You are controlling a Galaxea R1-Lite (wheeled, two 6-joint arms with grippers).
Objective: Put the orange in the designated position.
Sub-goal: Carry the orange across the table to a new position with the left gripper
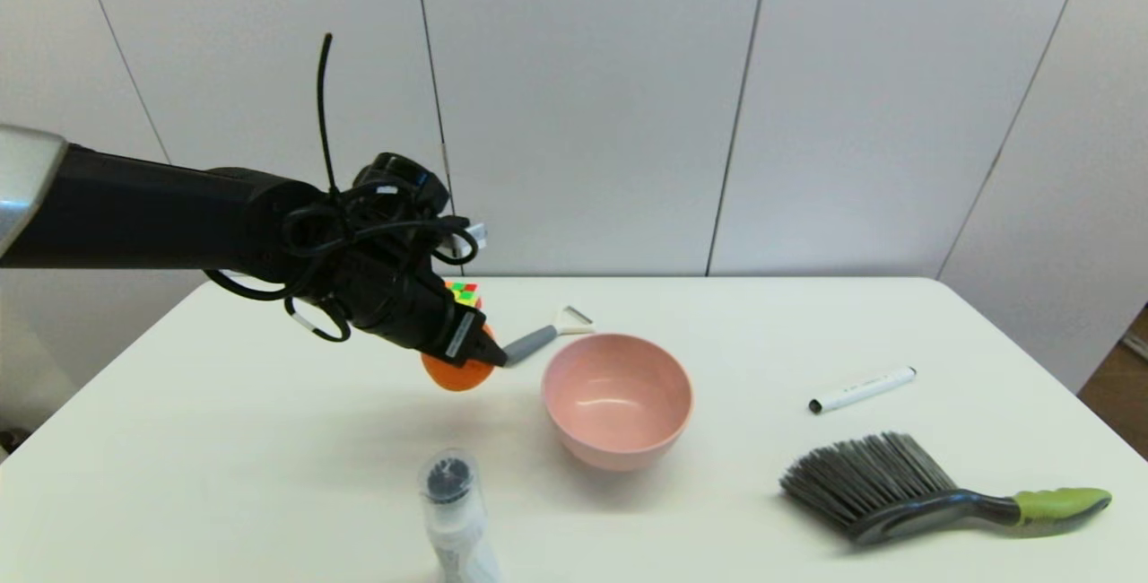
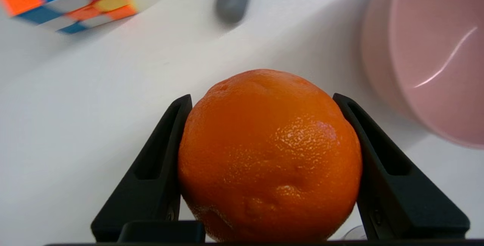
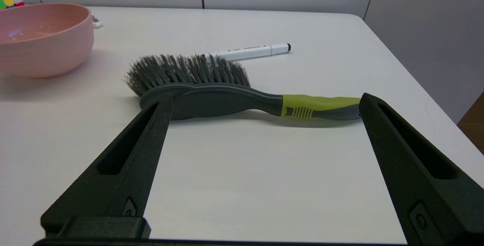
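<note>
Left claw (image 2: pixel 264 102) clamped on the round dimpled orange fruit (image 2: pixel 269 155), just beside the pink bowl (image 1: pixel 617 399). Right claw (image 3: pixel 264 100) spread wide, parked low over the white worktop (image 3: pixel 245 178).

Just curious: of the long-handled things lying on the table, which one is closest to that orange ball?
The grey-handled peeler, lying just behind the orange held in the left pincer. The marker and brush lie far off, beyond the pink bowl.

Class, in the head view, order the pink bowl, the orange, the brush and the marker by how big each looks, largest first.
1. brush, longest overall
2. pink bowl, though its bulk rivals the brush
3. marker, long but thin
4. orange, partly hidden by the left gripper, so unsure against the marker
</note>
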